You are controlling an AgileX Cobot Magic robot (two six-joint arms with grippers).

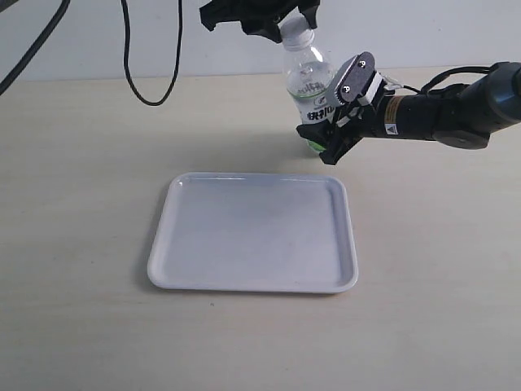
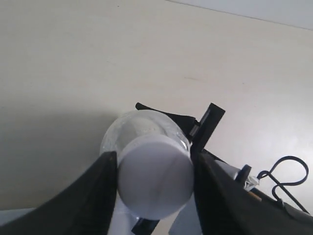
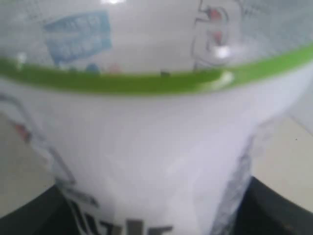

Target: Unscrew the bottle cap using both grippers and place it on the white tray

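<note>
The clear bottle (image 1: 309, 81) with a white-and-green label stands tilted behind the white tray (image 1: 254, 233). My right gripper (image 1: 332, 114) comes in from the right and is shut on the bottle's labelled body; its label (image 3: 146, 147) fills the right wrist view between the dark jaws. From above, my left gripper (image 1: 286, 26) is shut on the white bottle cap (image 2: 155, 175), one black finger (image 2: 93, 196) pressed to each side. The cap (image 1: 295, 32) sits on the bottle's neck.
Black cables (image 1: 138, 57) hang at the back left, above the pale wooden table (image 1: 81, 204). The right arm (image 1: 456, 110) stretches across the table's right side. The tray holds nothing.
</note>
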